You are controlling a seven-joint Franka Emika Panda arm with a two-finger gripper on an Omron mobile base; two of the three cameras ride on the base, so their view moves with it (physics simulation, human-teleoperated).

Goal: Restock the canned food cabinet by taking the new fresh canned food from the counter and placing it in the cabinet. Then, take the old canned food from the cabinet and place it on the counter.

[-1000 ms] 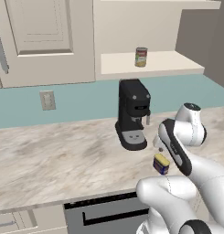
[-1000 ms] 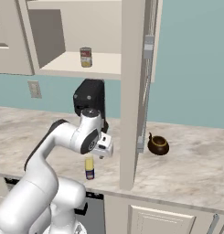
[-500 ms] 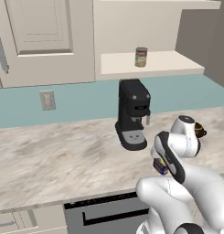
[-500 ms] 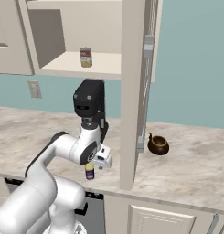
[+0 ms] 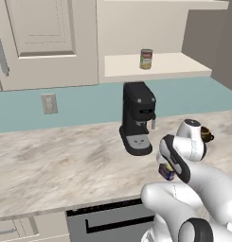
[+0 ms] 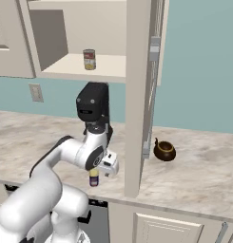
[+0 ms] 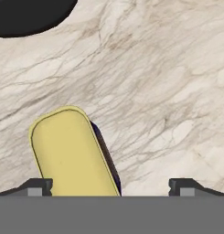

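Nearest me, the arm bends low over the front edge of the tabletop [image 5: 65,165], its hand bearing down on the blue can [image 6: 93,178], which stands on the marble near that edge. The fingers [image 7: 111,186] stand spread as wide as they go, with nothing between them yet; the can's yellow top [image 7: 70,153] sits toward one finger rather than centred. This looks like the reach for the first pickup: next the hand should centre over the can, drop, and close.

Behind the can stands the black coffee machine [image 5: 138,118], and a small dark pot [image 6: 164,150] off to the side. Farthest back, the red-and-white can [image 5: 146,59] waits on the open cabinet shelf [image 5: 169,64].

Compared with a second ago, the hand has sunk lower toward the can.
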